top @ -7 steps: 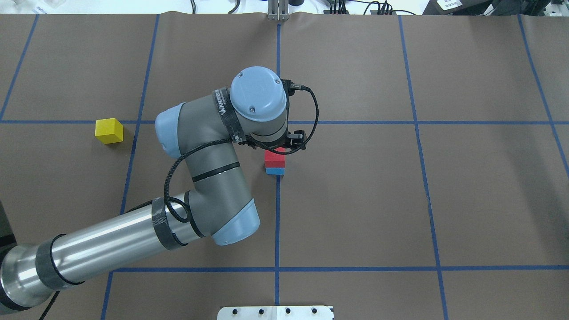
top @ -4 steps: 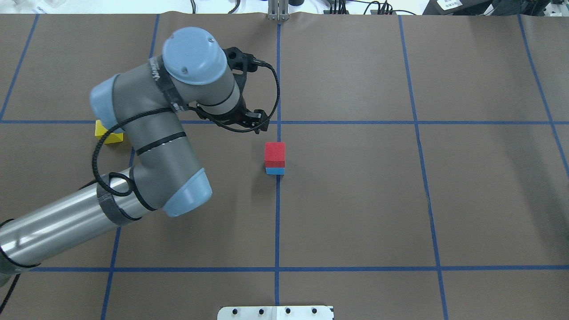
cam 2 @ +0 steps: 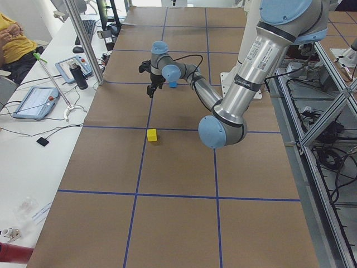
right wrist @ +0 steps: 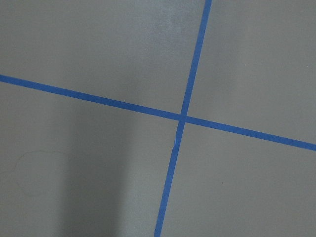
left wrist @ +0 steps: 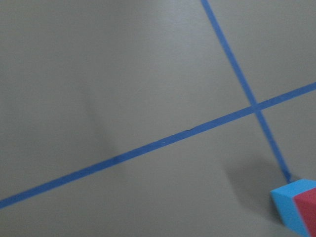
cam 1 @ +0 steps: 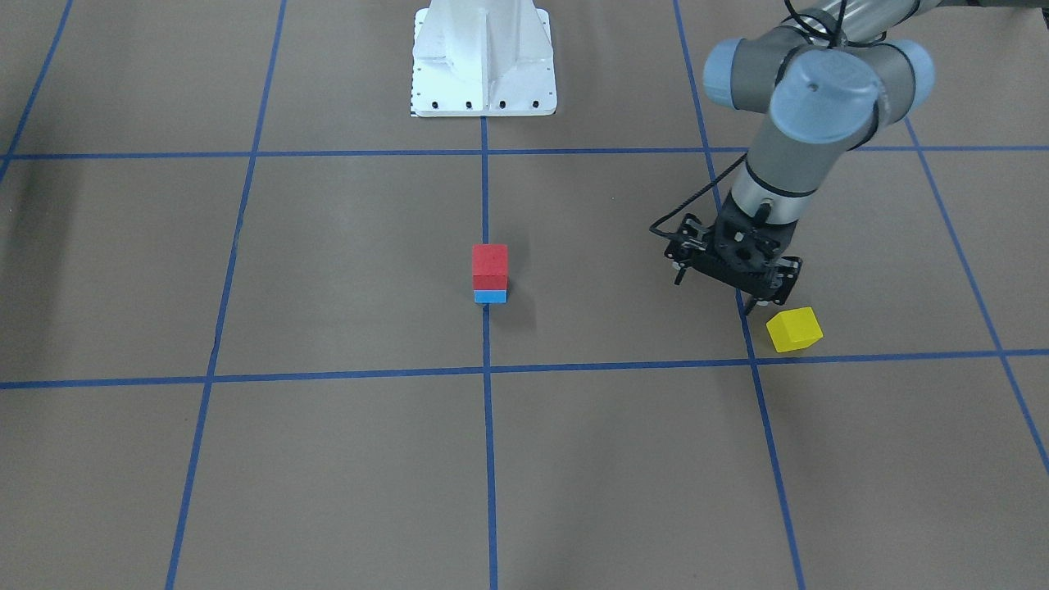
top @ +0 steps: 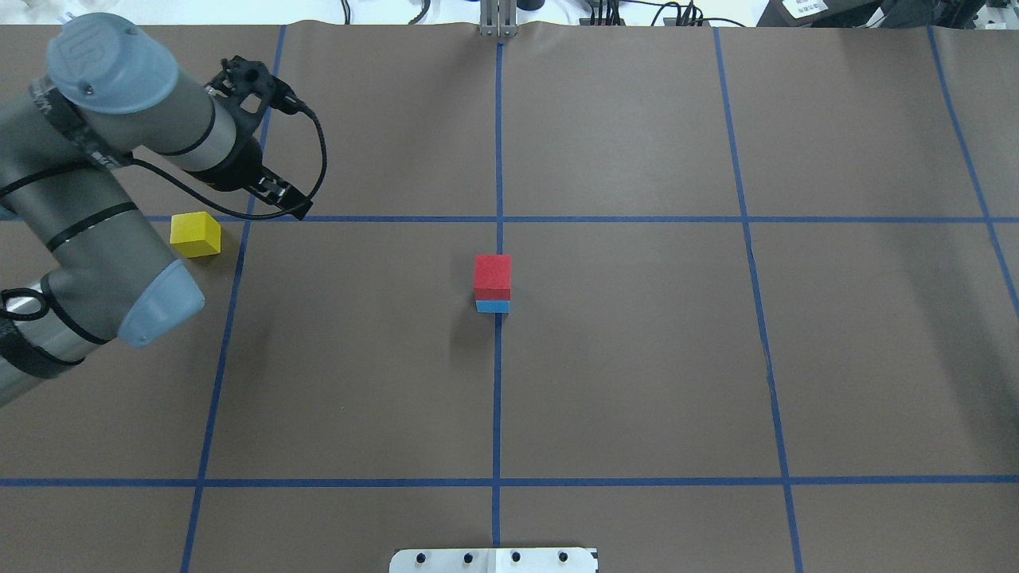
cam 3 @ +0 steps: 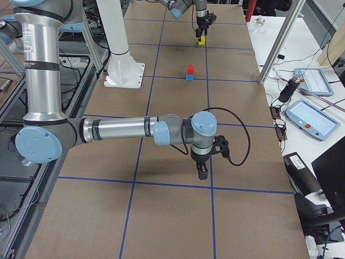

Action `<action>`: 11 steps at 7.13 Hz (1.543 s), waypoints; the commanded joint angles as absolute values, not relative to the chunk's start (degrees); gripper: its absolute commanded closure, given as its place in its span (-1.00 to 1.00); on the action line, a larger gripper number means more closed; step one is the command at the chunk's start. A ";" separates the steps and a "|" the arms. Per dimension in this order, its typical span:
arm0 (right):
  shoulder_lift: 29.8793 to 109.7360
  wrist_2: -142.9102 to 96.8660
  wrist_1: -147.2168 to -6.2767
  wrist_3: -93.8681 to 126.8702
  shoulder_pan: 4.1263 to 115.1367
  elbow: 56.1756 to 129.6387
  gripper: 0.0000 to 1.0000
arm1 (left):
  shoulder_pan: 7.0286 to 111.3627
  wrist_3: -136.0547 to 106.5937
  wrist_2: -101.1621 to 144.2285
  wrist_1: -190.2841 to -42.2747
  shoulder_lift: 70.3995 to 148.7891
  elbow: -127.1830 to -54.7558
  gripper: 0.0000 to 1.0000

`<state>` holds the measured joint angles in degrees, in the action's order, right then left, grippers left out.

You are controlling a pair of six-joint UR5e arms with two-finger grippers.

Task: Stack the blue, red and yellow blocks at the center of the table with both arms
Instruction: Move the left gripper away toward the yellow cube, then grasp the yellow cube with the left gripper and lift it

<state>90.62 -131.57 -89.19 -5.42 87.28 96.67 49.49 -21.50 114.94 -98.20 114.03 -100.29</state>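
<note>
The red block [cam 1: 489, 262] rests squarely on the blue block [cam 1: 490, 296] on the table's centre tape line [top: 497, 239]. The yellow block [top: 195, 235] lies alone on the left part of the table. My left gripper [cam 1: 729, 287] hangs open and empty above the table, just beside the yellow block [cam 1: 794, 329] and towards the stack. The left wrist view catches only a corner of the blue block [left wrist: 286, 202] and the red block [left wrist: 308, 212]. My right gripper [cam 3: 202, 170] hovers low over the table's right end; whether it is open or shut I cannot tell.
The white pedestal base [cam 1: 483, 57] stands at the robot's edge of the table. A desk with tablets [cam 3: 310, 116] and a metal post [cam 3: 277, 43] runs along the far side, where a person [cam 2: 14, 39] sits.
My left arm has swung away from the centre stack to the left, ending beside the yellow block. The red block stays on the blue one, free of the gripper.
</note>
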 commanded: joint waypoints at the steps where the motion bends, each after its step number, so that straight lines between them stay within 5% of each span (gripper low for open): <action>1: 90.53 -131.57 -89.21 -5.27 87.28 96.77 -0.99 | 54.20 -11.64 116.63 -104.47 106.38 -98.89 -1.00; 5: 90.44 -131.57 -89.12 -5.01 87.28 96.94 -0.99 | 53.79 -5.19 118.21 -128.96 103.88 -84.77 -0.99; 11: 90.44 -131.57 -89.21 -5.27 87.19 96.50 -0.99 | 53.79 5.80 124.54 -129.99 103.62 -84.55 -0.98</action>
